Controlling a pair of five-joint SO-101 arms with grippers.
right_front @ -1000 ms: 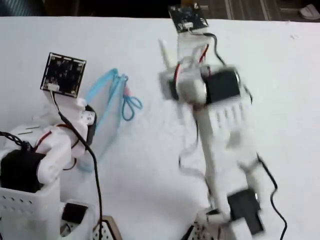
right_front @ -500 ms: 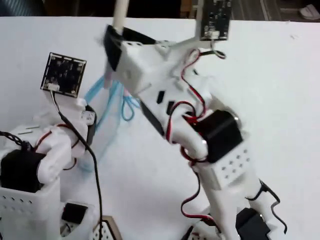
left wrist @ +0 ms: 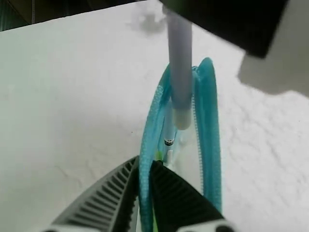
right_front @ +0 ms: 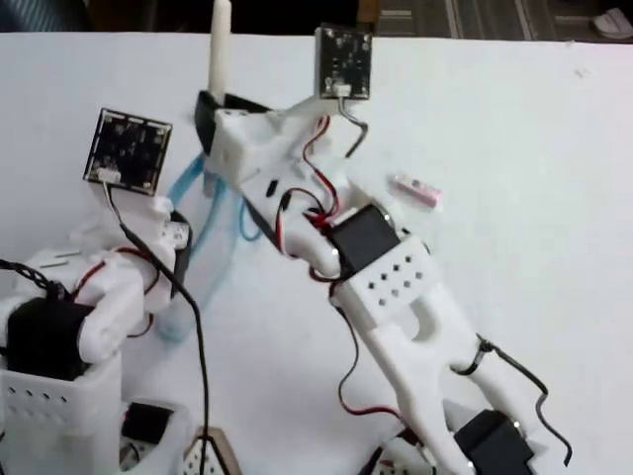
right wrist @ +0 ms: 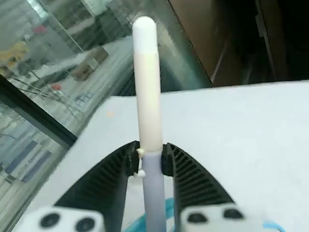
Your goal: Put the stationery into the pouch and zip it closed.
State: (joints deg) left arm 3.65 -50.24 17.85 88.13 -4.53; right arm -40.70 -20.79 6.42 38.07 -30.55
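Fingers (right wrist: 113,174) of the right gripper (right wrist: 149,154) are clamped on the pen (right wrist: 146,87), one pad on each side of the barrel where the cream upper part meets the lavender lower part. In the high view the pen (right_front: 220,40) stands upright in the upper left of the frame, with its top crossing the far table edge. The right gripper (right_front: 213,114) sits directly below that top. In the left wrist view the pen (left wrist: 179,72) points down, and its white lower end lies between the two zipper edges of the pouch (left wrist: 208,121). Contact with the pouch interior cannot be determined. The pouch (right_front: 203,247) is teal, lies open on the left of the table, and runs from under the right gripper toward the left arm. Fingers (left wrist: 111,193) of the left gripper (left wrist: 144,162) are closed on one zipper edge of the pouch and pinch the rim between the ribbed pads. A pink item (right_front: 416,190) lies flat on the table (right_front: 534,148), right of centre, well apart from the pouch and just beside the right arm's forearm. The right arm crosses the frame diagonally from lower right to upper left. The left arm occupies the lower left corner.
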